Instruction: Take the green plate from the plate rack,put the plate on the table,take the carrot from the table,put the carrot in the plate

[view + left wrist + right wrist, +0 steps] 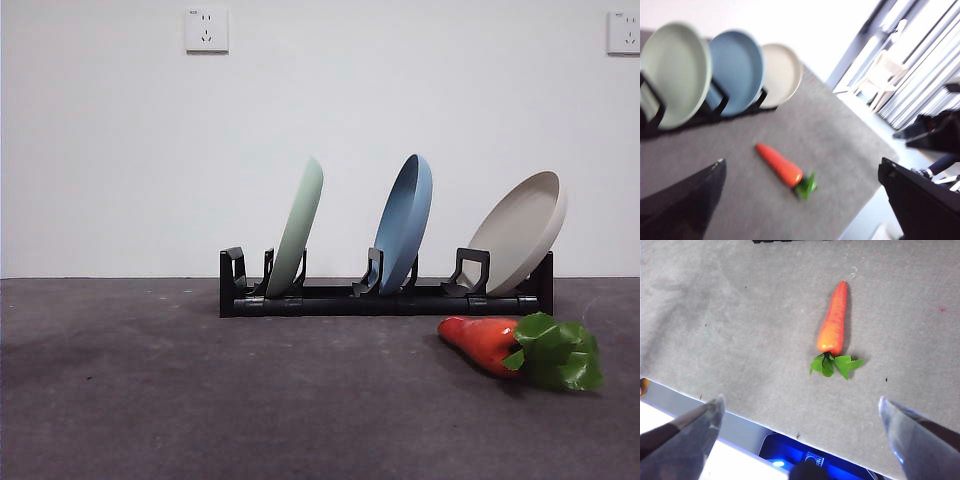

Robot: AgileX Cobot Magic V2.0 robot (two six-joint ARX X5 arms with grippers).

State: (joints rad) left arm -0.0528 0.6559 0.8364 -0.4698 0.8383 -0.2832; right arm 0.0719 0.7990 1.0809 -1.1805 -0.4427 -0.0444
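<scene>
The green plate (298, 228) stands on edge in the leftmost slot of the plate rack (385, 298), tilted so that its upper rim leans toward the blue plate (404, 222) in the middle slot. The beige plate (518, 230) fills the right slot and leans more steeply. The carrot (520, 348) lies flat on the table (200, 400), in front of the rack's right end.

Neither arm appears in the front view. The left gripper (800, 200) has its jaws spread wide and holds nothing; the green plate is ahead of it, beyond its left jaw, with the carrot on the table between gripper and rack. The right gripper (800, 432) is likewise spread and empty, back near the table's edge, with the carrot ahead of it between the jaw lines.

Step in hand, by judgement: extract the green plate. Recommended procedure:
- Use the left gripper; it appears the better placed.
- Grip the upper rim, clear of the prongs.
- Lift along the plate's own tilt, not straight up, so the rim does not bind in the slot or drag the rack.
- Keep clear of the blue plate.
- Set the plate down on bare table away from the carrot.
</scene>
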